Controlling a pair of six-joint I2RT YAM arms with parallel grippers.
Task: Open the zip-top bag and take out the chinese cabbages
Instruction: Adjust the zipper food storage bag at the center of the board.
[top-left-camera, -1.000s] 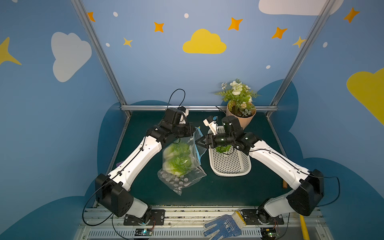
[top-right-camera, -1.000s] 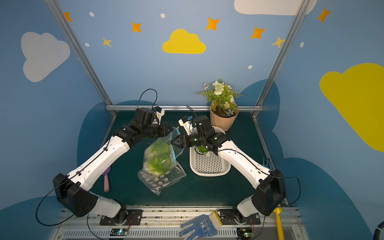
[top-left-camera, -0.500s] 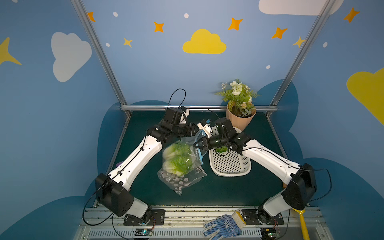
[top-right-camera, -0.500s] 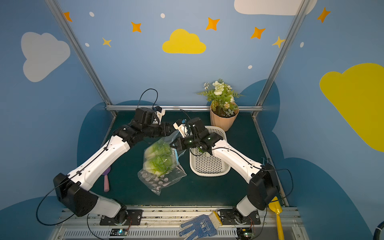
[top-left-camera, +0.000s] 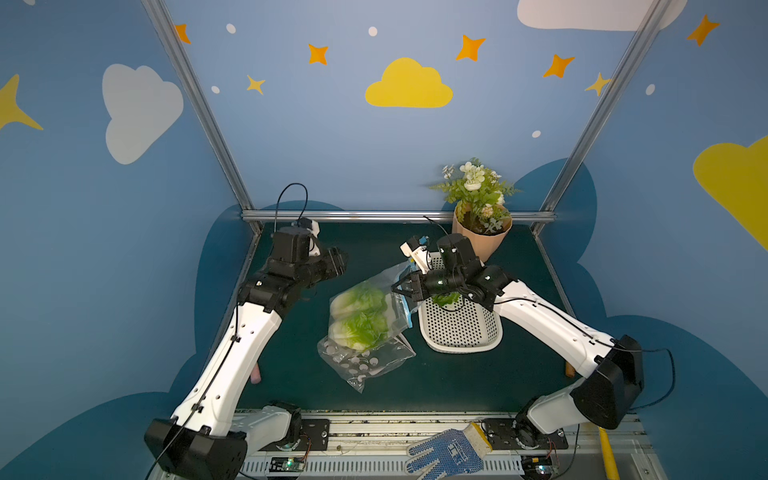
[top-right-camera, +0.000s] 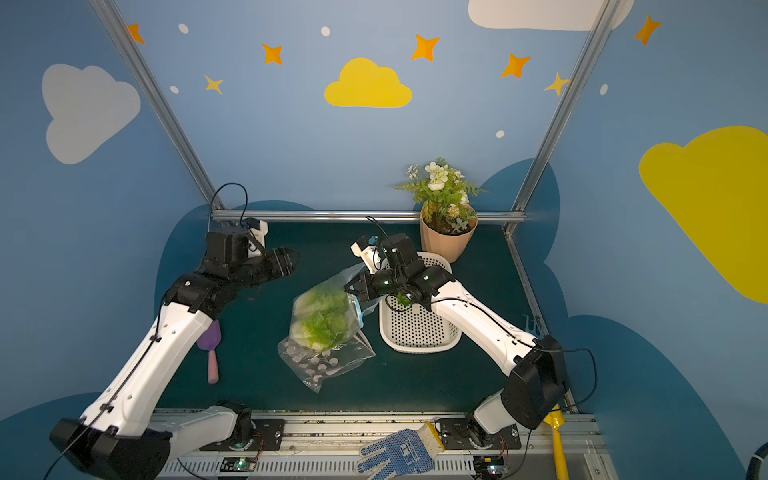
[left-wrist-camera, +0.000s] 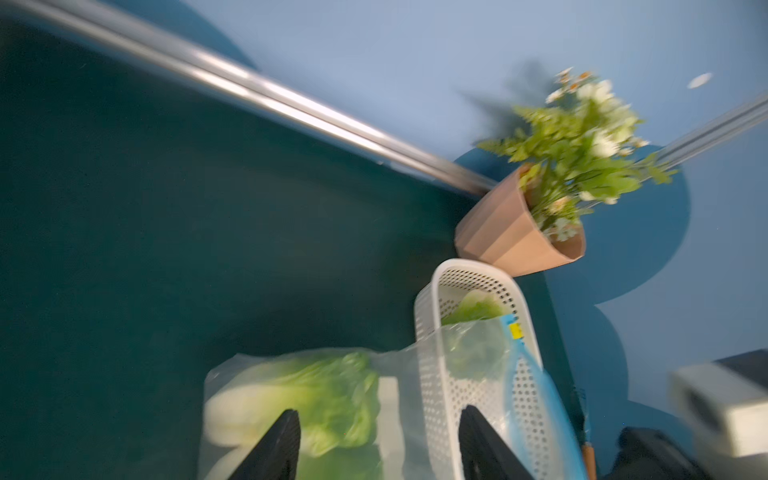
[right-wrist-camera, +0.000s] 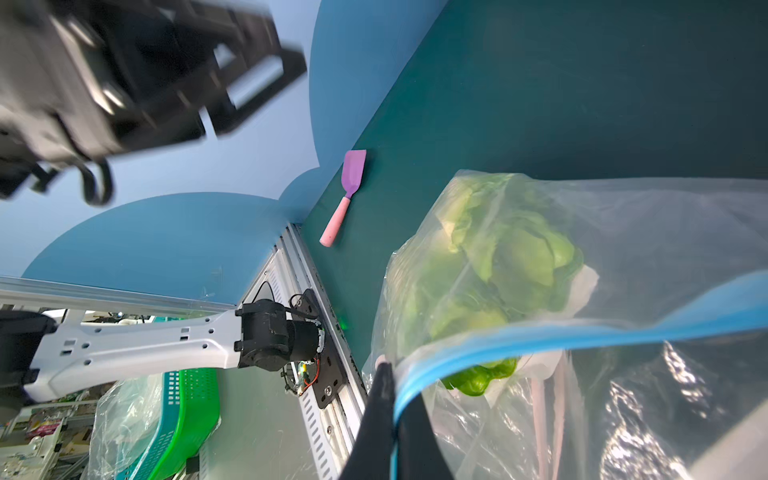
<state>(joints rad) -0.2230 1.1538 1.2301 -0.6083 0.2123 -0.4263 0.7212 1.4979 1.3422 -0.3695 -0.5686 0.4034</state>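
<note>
The clear zip-top bag (top-left-camera: 365, 328) with a blue zip strip (right-wrist-camera: 582, 332) stands slumped on the green mat at mid-table. Two chinese cabbages (top-left-camera: 359, 316) (top-right-camera: 322, 316) (right-wrist-camera: 498, 257) show inside it. A third cabbage (top-left-camera: 446, 298) (left-wrist-camera: 473, 309) lies in the white basket. My right gripper (top-left-camera: 401, 286) (right-wrist-camera: 395, 386) is shut on the bag's zip rim and holds that corner up. My left gripper (top-left-camera: 338, 264) (left-wrist-camera: 378, 440) hangs open to the left of the bag, apart from it, with nothing between its fingers (left-wrist-camera: 282, 444).
The white perforated basket (top-left-camera: 461, 348) sits right of the bag, with a potted white-flowered plant (top-left-camera: 478, 216) behind it at the back rail. A purple spatula with a pink handle (top-right-camera: 210, 345) lies under my left arm. A blue dotted glove (top-left-camera: 449, 453) rests on the front rail.
My right gripper has closed on the bag's zip rim. My left gripper has let go of the bag, opened and drawn back to the left. The bag now leans toward the right gripper.
</note>
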